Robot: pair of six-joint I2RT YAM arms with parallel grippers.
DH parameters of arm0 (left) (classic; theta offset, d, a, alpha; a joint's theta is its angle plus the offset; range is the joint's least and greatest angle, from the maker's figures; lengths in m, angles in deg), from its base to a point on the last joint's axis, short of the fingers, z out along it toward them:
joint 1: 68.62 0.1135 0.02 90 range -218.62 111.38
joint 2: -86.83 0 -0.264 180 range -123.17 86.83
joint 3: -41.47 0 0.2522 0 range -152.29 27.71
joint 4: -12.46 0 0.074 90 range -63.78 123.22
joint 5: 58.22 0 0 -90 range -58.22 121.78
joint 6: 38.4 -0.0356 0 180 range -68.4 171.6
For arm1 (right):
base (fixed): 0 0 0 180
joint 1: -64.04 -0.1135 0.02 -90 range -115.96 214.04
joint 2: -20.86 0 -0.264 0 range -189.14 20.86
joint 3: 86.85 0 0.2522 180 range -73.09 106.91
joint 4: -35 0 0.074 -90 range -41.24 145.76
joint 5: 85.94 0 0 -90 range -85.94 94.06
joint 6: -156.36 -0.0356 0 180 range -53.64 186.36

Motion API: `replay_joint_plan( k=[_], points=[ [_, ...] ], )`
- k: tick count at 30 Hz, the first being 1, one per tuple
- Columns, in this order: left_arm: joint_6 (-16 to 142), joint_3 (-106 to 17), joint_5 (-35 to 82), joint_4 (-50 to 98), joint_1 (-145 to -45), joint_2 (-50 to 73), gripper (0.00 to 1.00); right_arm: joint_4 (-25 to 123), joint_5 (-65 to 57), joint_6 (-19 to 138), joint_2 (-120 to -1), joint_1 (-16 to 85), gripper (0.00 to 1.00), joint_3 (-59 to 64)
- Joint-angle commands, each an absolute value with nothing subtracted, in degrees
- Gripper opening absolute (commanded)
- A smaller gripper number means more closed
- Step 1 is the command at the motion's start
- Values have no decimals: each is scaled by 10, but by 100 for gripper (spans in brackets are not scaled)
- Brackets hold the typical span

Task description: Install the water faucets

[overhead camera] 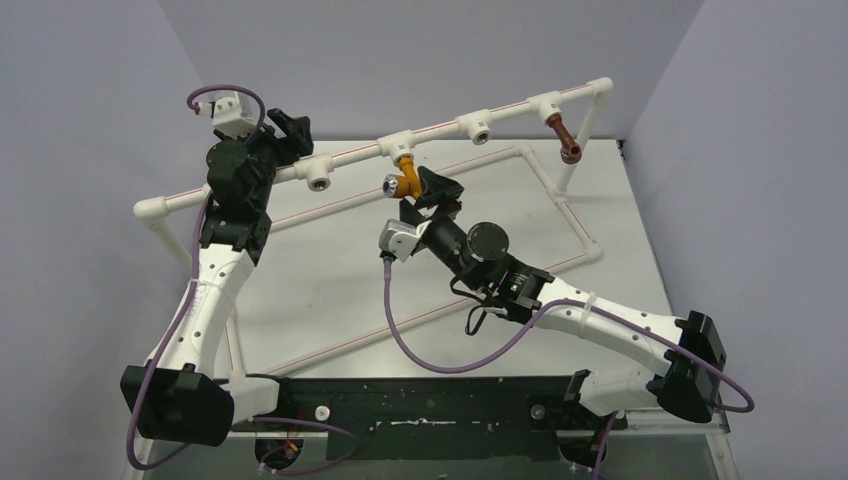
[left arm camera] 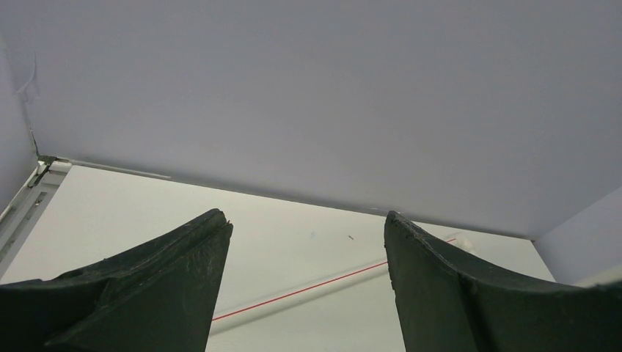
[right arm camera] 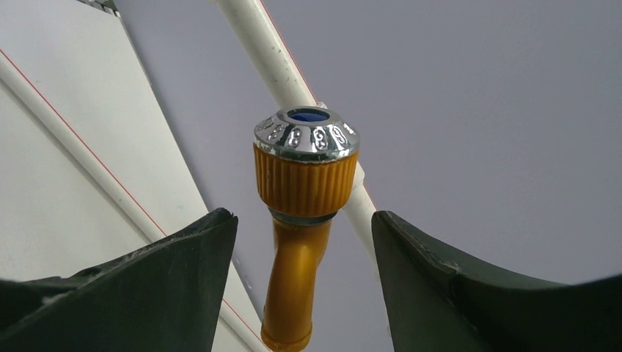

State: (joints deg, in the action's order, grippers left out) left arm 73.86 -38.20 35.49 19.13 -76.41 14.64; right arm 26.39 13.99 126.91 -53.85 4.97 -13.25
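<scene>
The orange faucet [right arm camera: 301, 183] hangs from a tee socket [overhead camera: 397, 148] midway along the pipe frame [overhead camera: 436, 132], its silver cap [right arm camera: 306, 133] facing the right wrist camera. The right gripper [right arm camera: 302, 217] brackets it with its jaws spread, a gap on each side, touching nothing. The brown faucet [overhead camera: 565, 137] sits in the tee near the frame's far right corner. The left gripper [left arm camera: 304, 220], its jaws also spread and empty, is up by the left stretch of pipe; I cannot tell whether it touches the pipe. The step in hand looks like seating the orange faucet. Close squarely on the ribbed orange collar, not the slick cap, and press along the stem so the frame does not twist on the table [overhead camera: 330, 280].
</scene>
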Motion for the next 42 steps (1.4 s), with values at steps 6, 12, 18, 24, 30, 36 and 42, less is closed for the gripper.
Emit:
replay_joint_plan(
  k=[6, 12, 18, 24, 30, 36, 42],
  points=[
    [713, -296, 258, 479, -806, 53, 74, 160, 147, 1259, -563, 58, 60, -91],
    [712, -297, 259, 480, -806, 53, 74, 143, 144, 1238, -574, 58, 29, -85],
    [712, -297, 260, 481, -807, 52, 74, 108, 179, 1137, -576, 58, 0, -92],
    [712, -298, 259, 481, -806, 51, 74, 7, 278, 915, -583, 58, 0, -122],
    [712, -297, 260, 481, -806, 51, 74, 12, 378, 683, -588, 58, 0, -122],
    [712, -297, 258, 481, -806, 52, 74, 23, 455, 483, -589, 54, 0, -127],
    [712, -297, 257, 480, -806, 55, 74, 87, 477, 253, -574, 52, 0, -135]
  ],
)
